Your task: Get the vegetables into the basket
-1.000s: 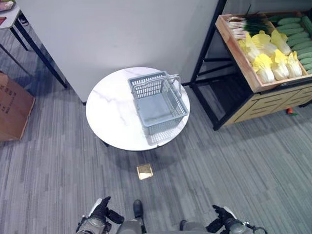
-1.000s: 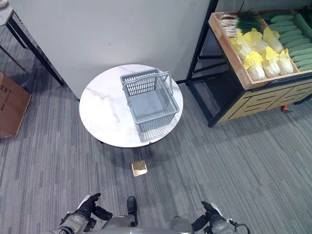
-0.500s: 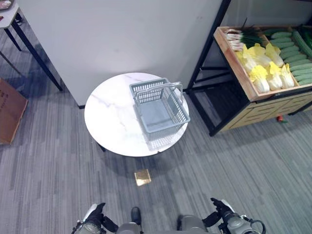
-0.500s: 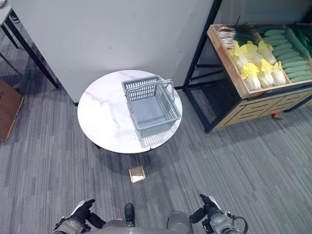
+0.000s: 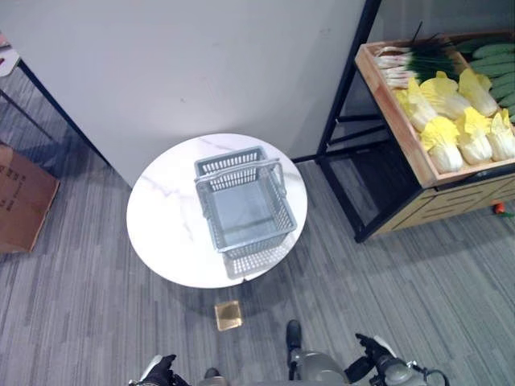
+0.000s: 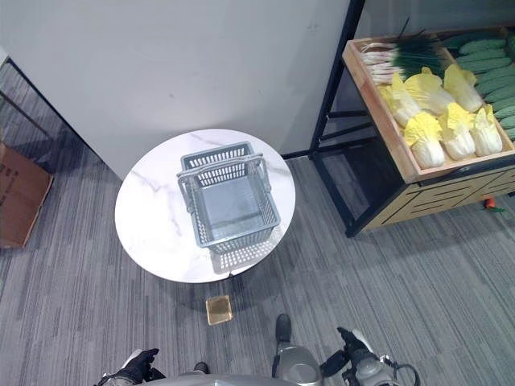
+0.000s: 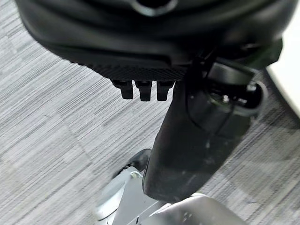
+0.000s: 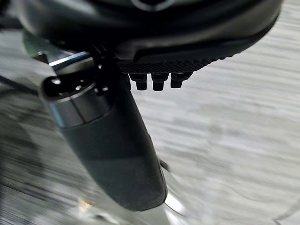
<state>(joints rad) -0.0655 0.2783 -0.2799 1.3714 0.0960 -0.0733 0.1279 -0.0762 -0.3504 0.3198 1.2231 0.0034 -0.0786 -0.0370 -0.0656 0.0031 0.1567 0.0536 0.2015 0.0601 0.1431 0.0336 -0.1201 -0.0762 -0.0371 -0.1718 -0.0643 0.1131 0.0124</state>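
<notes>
Tabletop (image 5: 165, 233): a round white marble-look top stood on grey carpet before a pale wall panel, carrying nothing but the basket.

Crate (image 5: 406, 133): a wooden crate sat tilted on a black rack to the robot's right, well apart from the tabletop.

Basket (image 5: 241, 205): grey plastic mesh, empty, its handle (image 5: 238, 172) raised across the far half. It stood toward the right side of the tabletop.

Vegetables: yellow-leafed cabbages (image 5: 455, 112) lay in the crate's near part, spring onions (image 5: 410, 58) at its far corner and cucumbers (image 5: 492, 64) at its right end. None was in the basket.

Handling, as a judgement: the cabbages looked bulky and fairly firm at the white base, with loose, bruisable leaves; a wrap around the lower body seemed safest. The cucumbers looked stiff, smooth and possibly slippery, best taken at mid-length. The spring onions looked light and limp, best gathered near the white ends.

Left robot hand (image 5: 161, 371): it hung low at the robot's side, holding nothing, fingers straight in its wrist view, far from basket and crate.

Right robot hand (image 5: 372, 359): also low at the side and empty, fingers relaxed, nearer the crate yet well short of it.

Progress, as a judgement: the task had not begun; an approach to the crate was needed first.
</notes>
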